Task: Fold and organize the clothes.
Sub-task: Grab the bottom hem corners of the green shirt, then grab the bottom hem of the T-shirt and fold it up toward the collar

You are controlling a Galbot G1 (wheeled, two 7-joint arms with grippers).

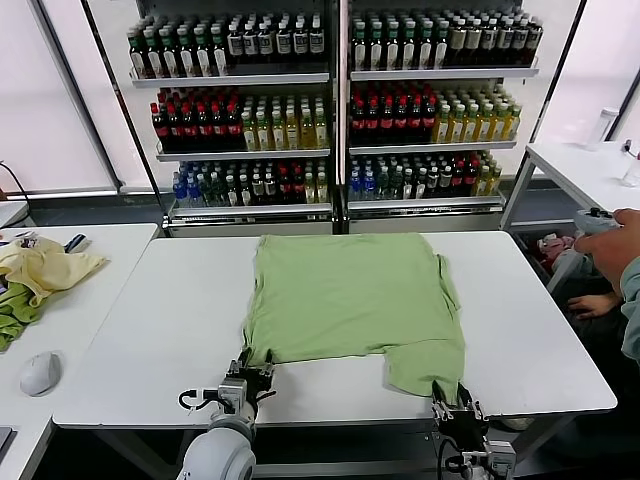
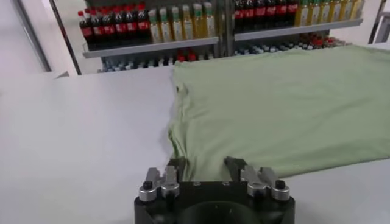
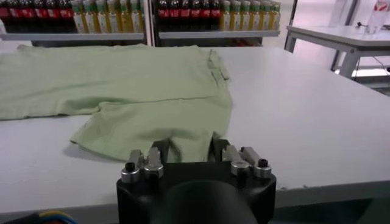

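From the head view, you see the shirt spread flat in the middle of the white table, its back up, with one part hanging down toward the near right edge. Your left gripper sits at the shirt's near left corner, and your right gripper at the near edge of the lower right flap. On the side table to the left lie a yellow garment, a green cloth and a mouse; drink shelves stand behind. In the left wrist view, the fingers stand about half open with the shirt's corner between them, closing but not yet pinching the cloth. In the right wrist view, the fingers are likewise closing around the flap's edge, not yet gripping the shirt where it meets the table.
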